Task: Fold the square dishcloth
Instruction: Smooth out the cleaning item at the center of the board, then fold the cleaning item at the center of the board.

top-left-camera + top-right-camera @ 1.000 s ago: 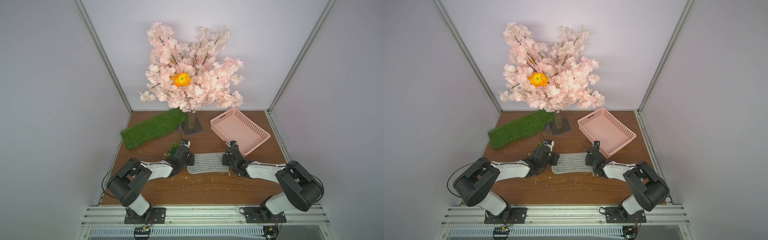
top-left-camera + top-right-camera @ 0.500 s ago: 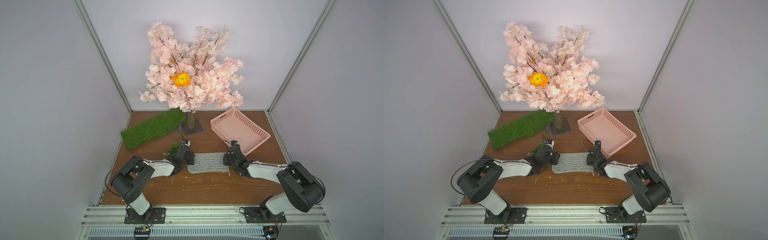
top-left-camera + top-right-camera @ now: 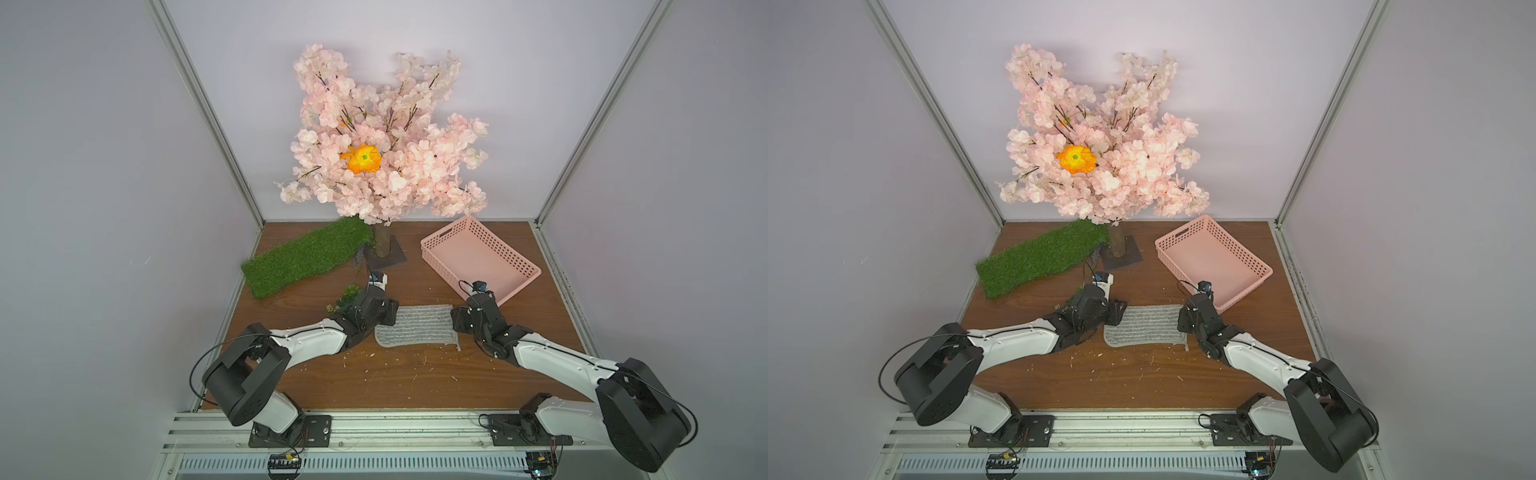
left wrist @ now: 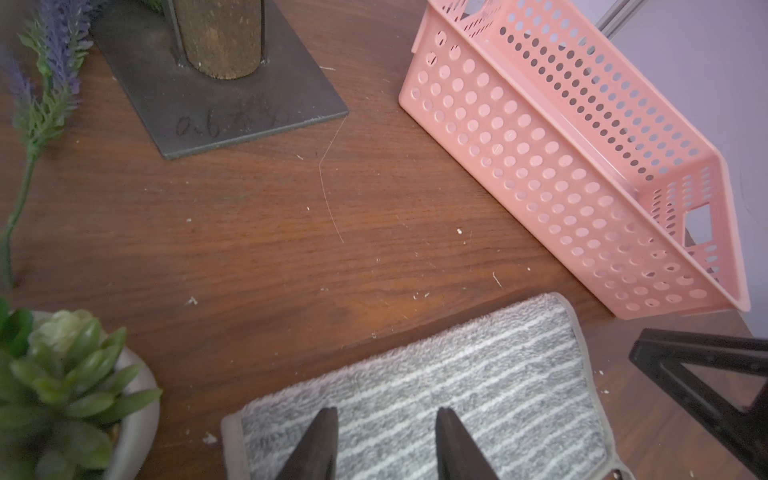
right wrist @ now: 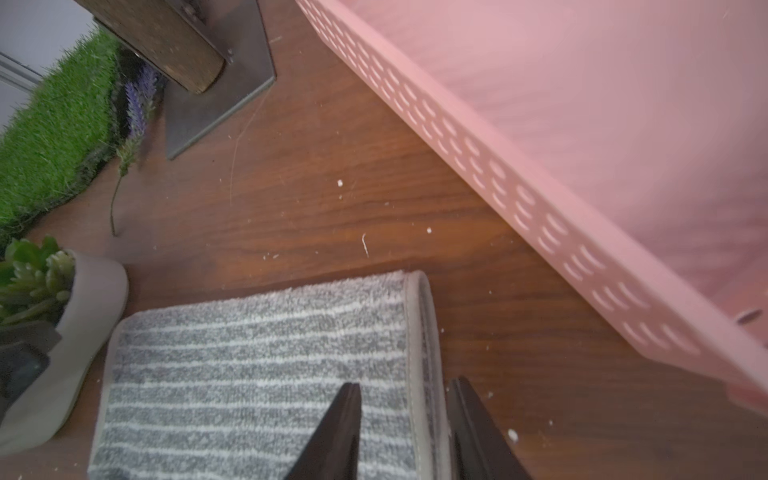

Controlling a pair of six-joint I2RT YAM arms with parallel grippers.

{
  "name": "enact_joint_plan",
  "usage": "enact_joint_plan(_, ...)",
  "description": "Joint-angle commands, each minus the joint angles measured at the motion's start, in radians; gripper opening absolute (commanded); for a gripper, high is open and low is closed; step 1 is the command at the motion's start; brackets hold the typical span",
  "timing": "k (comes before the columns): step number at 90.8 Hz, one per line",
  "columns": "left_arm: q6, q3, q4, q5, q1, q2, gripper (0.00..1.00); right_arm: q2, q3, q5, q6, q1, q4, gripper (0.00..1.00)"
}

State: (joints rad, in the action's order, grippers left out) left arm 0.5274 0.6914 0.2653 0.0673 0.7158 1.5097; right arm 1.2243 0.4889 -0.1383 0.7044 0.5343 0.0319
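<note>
Between the left gripper [image 4: 386, 444] and the right gripper [image 5: 403, 432], the square dishcloth [image 3: 415, 330] is lying folded double on the worktop [image 3: 415, 382]. Both grippers are standing parted, gripping nothing: the left one is hovering over the cloth's end, the right one is straddling its hemmed edge. Beyond the right gripper, a pink basket [image 3: 515, 262] is sitting.

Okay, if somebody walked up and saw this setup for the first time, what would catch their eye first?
Probably the pink blossom tree with one orange flower, towering at the back of the wooden table. Next, the pink basket at the back right and the green grass mat at the back left. Then the grey striped dishcloth, lying between the left gripper and right gripper, both open.
</note>
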Motion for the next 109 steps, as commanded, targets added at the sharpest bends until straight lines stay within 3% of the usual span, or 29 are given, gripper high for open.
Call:
enact_joint_plan(1, 0.049, -0.016, -0.078, 0.035, 0.029, -0.024, 0.42, -0.022, -0.022, 0.044, 0.047, -0.004, 0.040, 0.39)
enact_joint_plan(53, 0.225, -0.112, -0.218, 0.149, 0.061, -0.105, 0.41, 0.141, 0.029, 0.081, 0.036, -0.005, 0.063, 0.39)
enact_joint_plan(84, 0.259, -0.125, -0.267, 0.170, 0.062, -0.109, 0.41, 0.141, 0.019, 0.105, 0.048, -0.006, 0.082, 0.29)
enact_joint_plan(109, 0.271, -0.124, -0.271, 0.153, 0.067, -0.102, 0.40, 0.148, 0.022, 0.116, 0.046, -0.005, 0.092, 0.13)
